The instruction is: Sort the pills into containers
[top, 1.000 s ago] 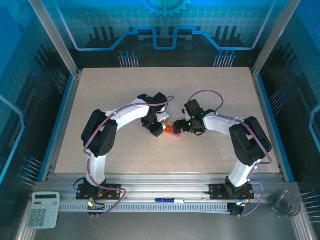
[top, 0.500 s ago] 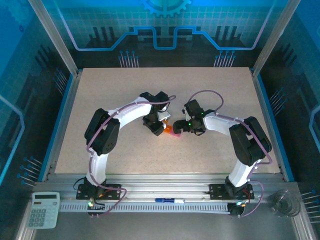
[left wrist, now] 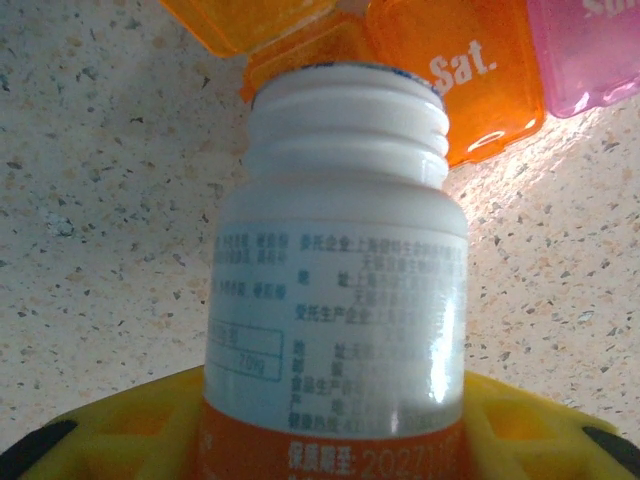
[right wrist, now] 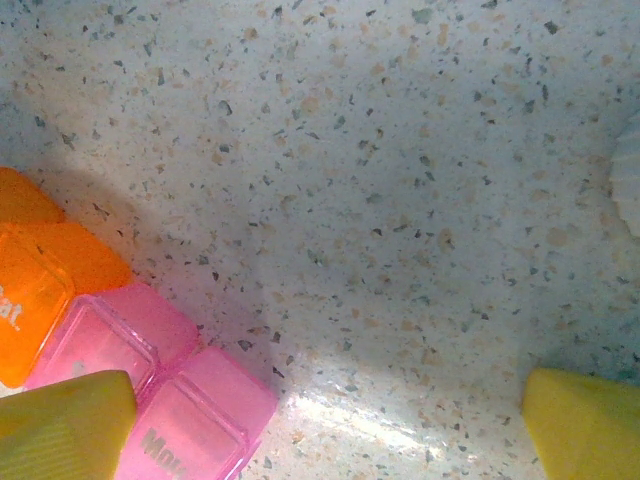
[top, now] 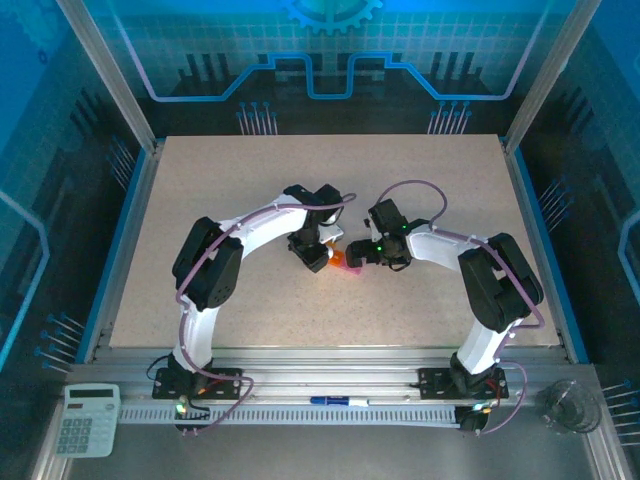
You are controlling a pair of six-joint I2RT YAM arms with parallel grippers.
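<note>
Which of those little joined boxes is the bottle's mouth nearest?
The orange box marked "Sat.", right by the bottle mouth; the pink boxes lie farther off.

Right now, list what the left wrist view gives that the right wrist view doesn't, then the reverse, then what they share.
Left wrist adds: the uncapped white pill bottle, held in the left jaws, its threaded neck pointing toward the orange compartment.
Right wrist adds: the pink compartment marked Mon, the right jaws spread wide over bare table, and a white ridged edge too cropped to identify.
Shared: the orange Sat. compartment, a pink neighbour beside it, and the speckled table.
</note>
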